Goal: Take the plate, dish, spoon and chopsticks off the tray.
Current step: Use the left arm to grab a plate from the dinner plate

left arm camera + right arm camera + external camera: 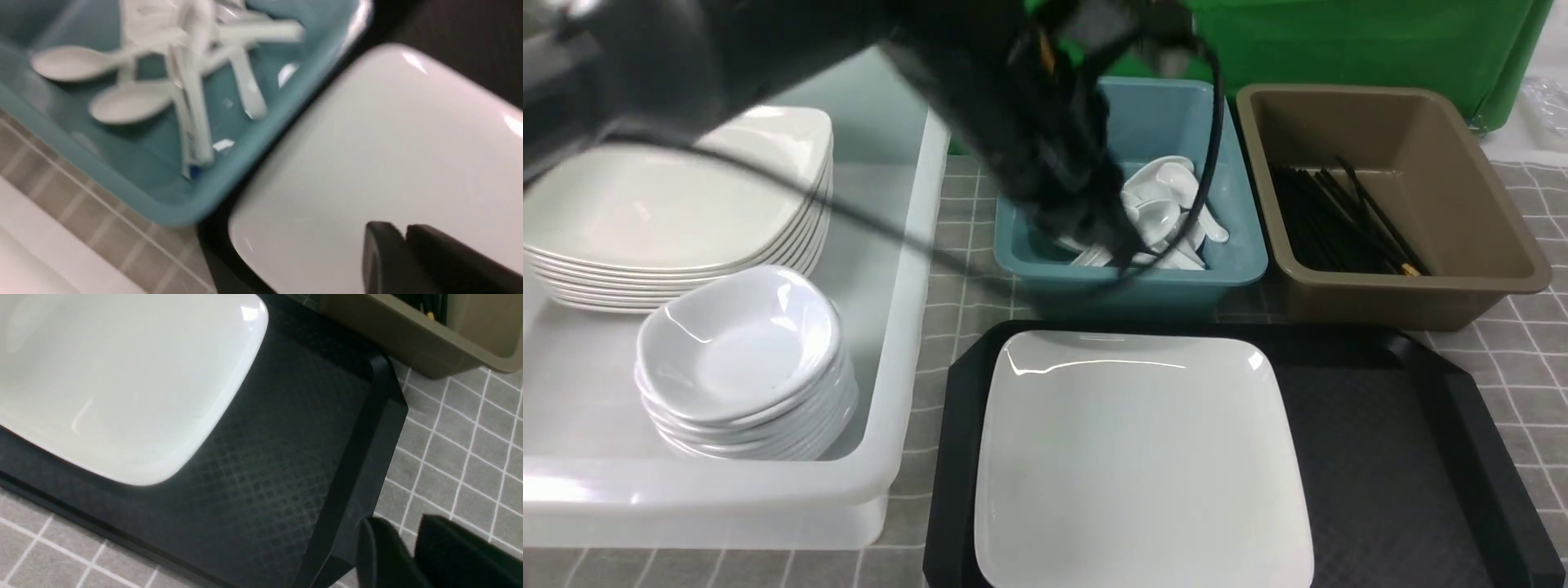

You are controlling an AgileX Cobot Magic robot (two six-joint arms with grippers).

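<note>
Front view: plate (1143,457) near tray (1388,457) left rim; right half exposed.

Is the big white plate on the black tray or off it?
On. The plate lies flat inside the tray, on its left side; nothing sits on the plate.

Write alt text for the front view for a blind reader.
A large white square plate sits on a black tray in the foreground. Behind it stand a teal bin of white soup spoons and a brown bin of black chopsticks; a white tub at left holds stacked plates and stacked dishes. A blurred black robot arm hangs over the teal bin.
</note>
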